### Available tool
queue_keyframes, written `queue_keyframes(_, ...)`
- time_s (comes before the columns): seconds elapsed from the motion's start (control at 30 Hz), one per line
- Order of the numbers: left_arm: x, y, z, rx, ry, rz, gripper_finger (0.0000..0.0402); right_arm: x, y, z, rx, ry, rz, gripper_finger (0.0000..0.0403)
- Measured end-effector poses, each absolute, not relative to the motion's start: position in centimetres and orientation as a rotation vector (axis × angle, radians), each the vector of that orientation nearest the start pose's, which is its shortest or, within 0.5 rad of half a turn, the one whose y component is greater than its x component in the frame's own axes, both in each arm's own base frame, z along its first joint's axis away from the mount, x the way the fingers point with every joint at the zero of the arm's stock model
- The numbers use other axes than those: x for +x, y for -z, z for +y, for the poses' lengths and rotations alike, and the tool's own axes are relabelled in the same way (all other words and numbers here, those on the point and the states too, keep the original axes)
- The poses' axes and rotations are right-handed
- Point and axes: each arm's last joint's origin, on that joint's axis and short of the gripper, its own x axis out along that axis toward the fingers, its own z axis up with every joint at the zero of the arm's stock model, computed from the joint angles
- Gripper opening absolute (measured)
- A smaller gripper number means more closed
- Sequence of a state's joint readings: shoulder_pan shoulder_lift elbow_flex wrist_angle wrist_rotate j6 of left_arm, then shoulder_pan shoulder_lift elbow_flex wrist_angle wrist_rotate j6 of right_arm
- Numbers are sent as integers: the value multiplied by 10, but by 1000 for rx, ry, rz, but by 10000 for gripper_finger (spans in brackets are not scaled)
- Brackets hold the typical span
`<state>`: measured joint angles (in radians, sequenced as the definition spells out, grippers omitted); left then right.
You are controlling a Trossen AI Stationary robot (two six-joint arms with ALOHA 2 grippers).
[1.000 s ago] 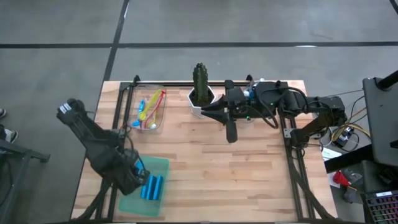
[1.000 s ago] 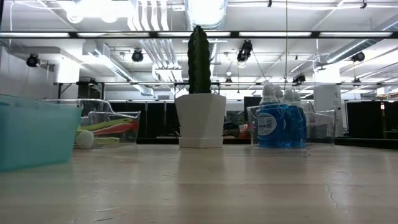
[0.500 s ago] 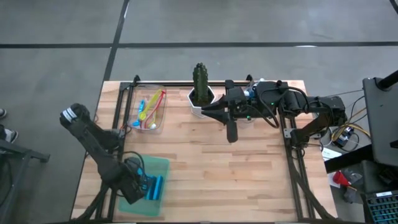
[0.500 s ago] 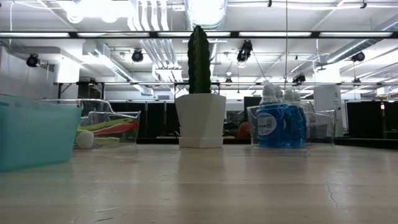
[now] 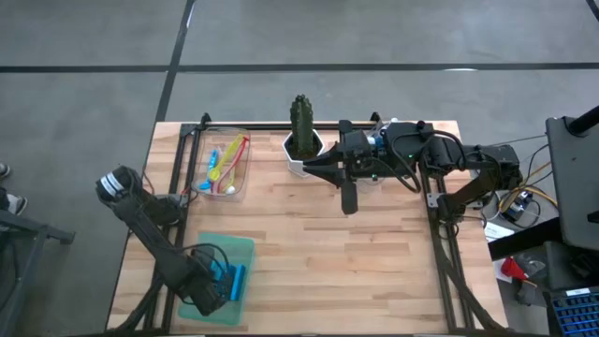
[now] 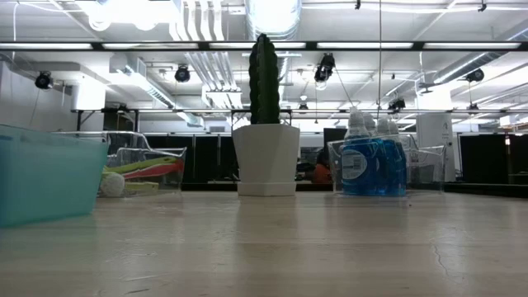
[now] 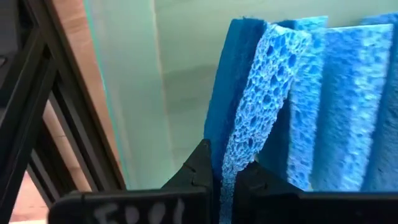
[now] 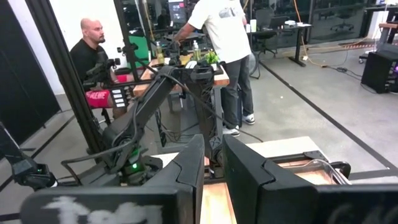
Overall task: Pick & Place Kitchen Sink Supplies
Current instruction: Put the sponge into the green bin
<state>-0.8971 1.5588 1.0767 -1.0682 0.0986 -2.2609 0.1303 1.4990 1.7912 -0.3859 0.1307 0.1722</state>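
My left gripper point(image 5: 215, 286) is down in the translucent green tray point(image 5: 241, 247) at the table's near left, shut on a blue sponge point(image 7: 252, 99). Other sponges point(image 7: 348, 93) stand on edge right beside it. Thin brushes point(image 5: 225, 167) lie in a clear bin at the far left. Blue bottles point(image 6: 371, 161) stand in a clear container right of the cactus point(image 5: 300, 122). My right gripper point(image 8: 214, 171) hangs level and slightly open, high above the table beside the cactus, holding nothing. My left gripper pinches the sponge's upper edge point(image 7: 227, 167) between its two fingers, across its thin side. The fingers come from above, pointing down. The sponge hangs on edge below them, against the neighbouring sponges; I cannot tell whether its lower edge rests on the tray floor.
The tray wall point(image 7: 124, 93) and a black frame rail point(image 7: 37, 106) run close beside my left gripper. The cactus pot point(image 6: 266, 161) stands at the far middle. People show in the room beyond the table point(image 8: 224, 37). Bare wood point(image 5: 337, 262) lies in the middle.
My left gripper has gone down into the tray and toward the table's near edge, ending beside the row of sponges.
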Motion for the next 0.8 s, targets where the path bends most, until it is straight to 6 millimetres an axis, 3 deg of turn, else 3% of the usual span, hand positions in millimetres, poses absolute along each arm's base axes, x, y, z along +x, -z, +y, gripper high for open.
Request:
queue_keyframes(0.3,160,-203,-208,-1083,-1121,1401,18,312,-486,37,160,8,92,54)
queue_keyframes(0.8,160,-198,-209,-1117,-1102,1420,55,312,-486,37,142,7,92,54)
